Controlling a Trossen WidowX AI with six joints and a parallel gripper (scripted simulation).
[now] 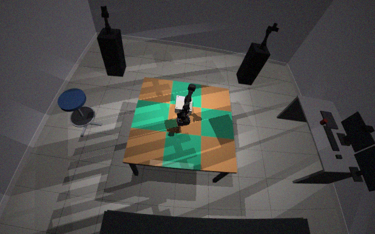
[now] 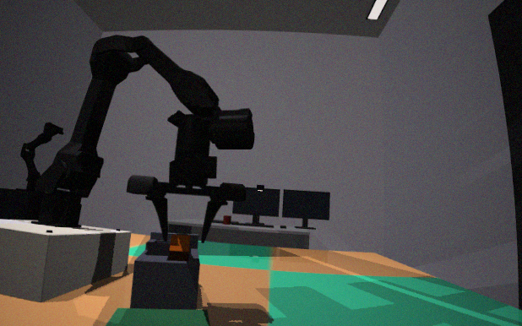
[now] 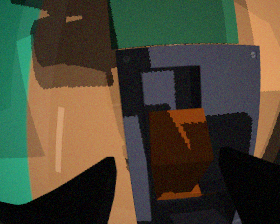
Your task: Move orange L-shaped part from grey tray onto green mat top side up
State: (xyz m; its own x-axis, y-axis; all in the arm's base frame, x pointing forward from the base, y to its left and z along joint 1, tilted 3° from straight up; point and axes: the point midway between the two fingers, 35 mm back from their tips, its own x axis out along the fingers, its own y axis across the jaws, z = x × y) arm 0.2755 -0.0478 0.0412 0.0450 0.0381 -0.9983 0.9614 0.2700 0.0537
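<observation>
The grey tray (image 2: 163,283) (image 3: 233,72) stands on the table. The orange L-shaped part (image 2: 179,247) (image 3: 180,152) sits in its pocket, and one end sticks up above the tray's top. My gripper (image 2: 184,240) (image 3: 168,160) (image 1: 182,121) is open and points straight down. One finger stands on each side of the raised end, with the tips level with it, and I see a gap between the fingers and the part. The dark green mat (image 3: 171,3) (image 2: 161,317) lies right beside the tray.
The arm's white base block (image 2: 35,258) (image 1: 180,102) stands close to the tray. The table top is an orange and green checker pattern with dark shadows across it. A blue stool (image 1: 71,99), two black pedestals and a desk with monitors (image 2: 281,204) stand off the table.
</observation>
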